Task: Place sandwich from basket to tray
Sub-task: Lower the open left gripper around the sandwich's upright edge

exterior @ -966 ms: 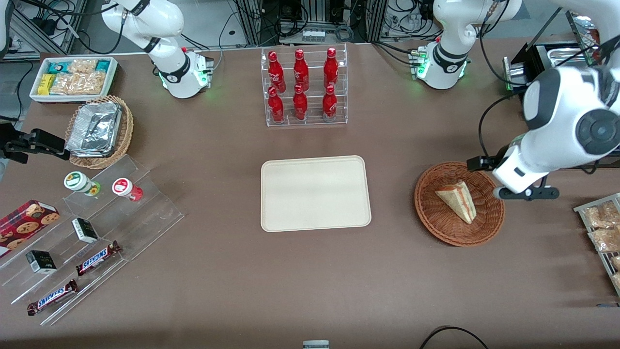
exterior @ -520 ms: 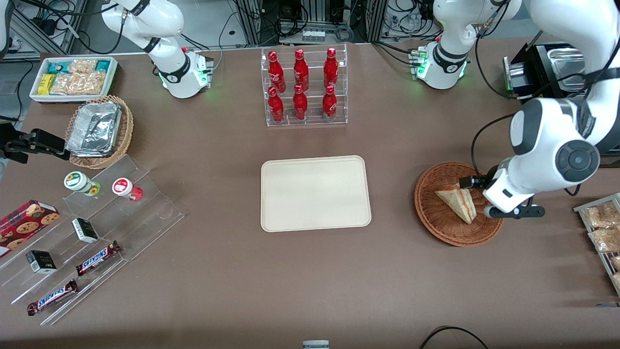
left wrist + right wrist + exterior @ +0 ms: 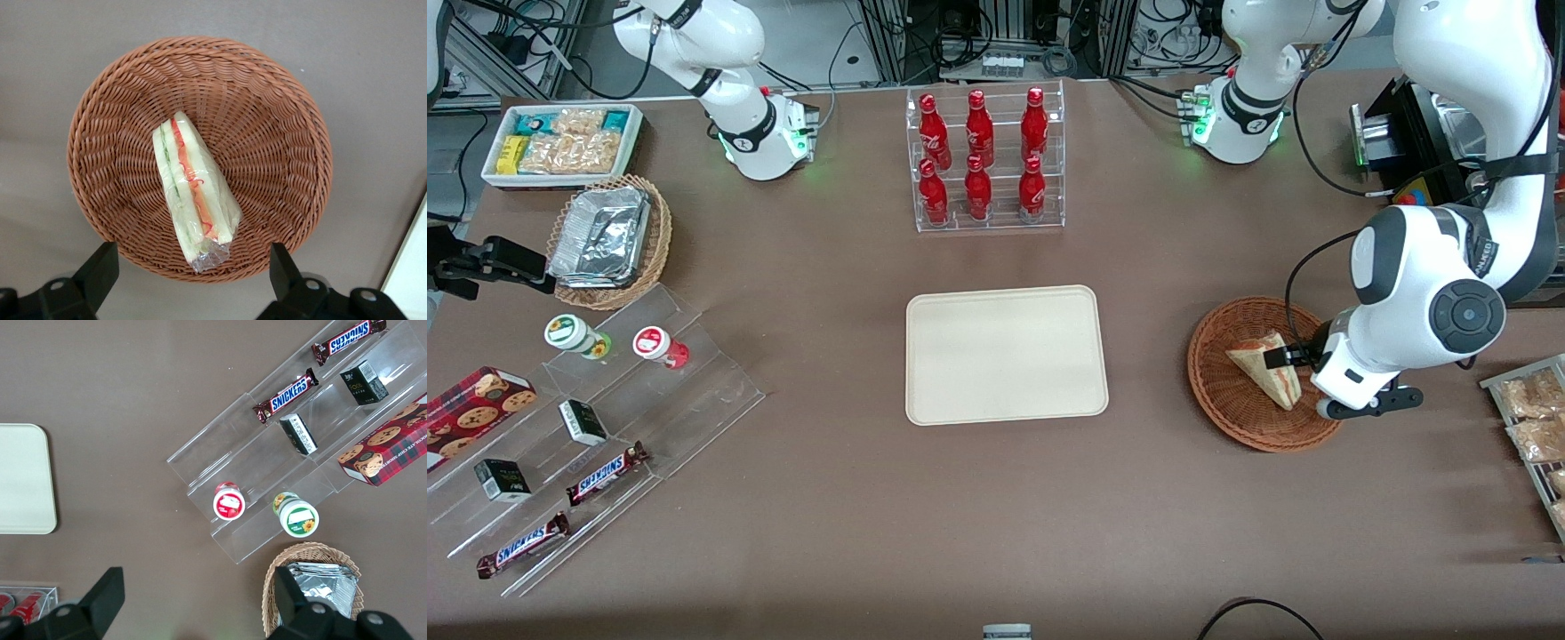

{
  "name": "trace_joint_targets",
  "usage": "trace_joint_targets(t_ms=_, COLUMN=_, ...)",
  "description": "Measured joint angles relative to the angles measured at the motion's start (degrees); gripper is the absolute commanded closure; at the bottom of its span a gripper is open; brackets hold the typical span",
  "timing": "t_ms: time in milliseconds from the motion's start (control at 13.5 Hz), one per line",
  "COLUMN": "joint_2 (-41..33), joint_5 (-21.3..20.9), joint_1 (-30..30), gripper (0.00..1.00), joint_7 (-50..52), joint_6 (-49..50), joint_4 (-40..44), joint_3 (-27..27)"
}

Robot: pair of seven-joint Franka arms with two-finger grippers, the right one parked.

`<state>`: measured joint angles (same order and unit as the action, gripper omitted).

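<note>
The sandwich [image 3: 1266, 367] lies in the basket [image 3: 1218, 391], toward the working arm's end of the table. The gripper [image 3: 190, 267] hangs above the basket, fingers spread. The tray [image 3: 1005, 354] sits mid-table, nearer the camera than the bottle rack [image 3: 985, 160].

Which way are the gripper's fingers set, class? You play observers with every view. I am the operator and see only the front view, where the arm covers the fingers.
Observer: The left wrist view shows the gripper open, its fingers spread wide apart above the basket.
Operator: Do they touch the sandwich?
Observer: No. The sandwich lies in the basket, and neither finger touches it.
Operator: Anything about its surface?
Observer: It is wrapped in clear film that is crumpled at one end, and its red-orange and green filling edge faces up.
</note>
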<state>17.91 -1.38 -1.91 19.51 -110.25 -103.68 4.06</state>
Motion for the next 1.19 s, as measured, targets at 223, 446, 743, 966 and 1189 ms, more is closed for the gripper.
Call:
trace_joint_targets(t_ms=223, joint_2=0.0, joint_5=0.0, joint_1=0.0, gripper=0.00, joint_7=11.2, joint_6=-3.7, joint_4=-2.2, joint_3=0.1)
trace_joint_targets(t_ms=446, joint_2=-0.4, joint_5=0.0, joint_1=-0.2, gripper=0.00, joint_7=15.1, joint_6=-10.3, joint_4=-7.4, joint_3=0.1)
trace_joint_targets(t_ms=743, joint_2=-2.0, joint_5=0.0, joint_1=-0.2, gripper=0.00, joint_7=18.3, joint_6=-16.3, joint_4=-14.1, joint_3=0.2)
trace_joint_targets(t_ms=966, joint_2=-2.9, joint_5=0.0, joint_1=-0.2, gripper=0.00, joint_7=19.3, joint_6=-18.6, joint_4=-16.7, joint_3=0.2)
trace_joint_targets(t_ms=1189, joint_2=-3.4, joint_5=0.0, joint_1=-0.2, gripper=0.01, joint_7=20.4, joint_6=-22.8, joint_4=-19.9, joint_3=0.2)
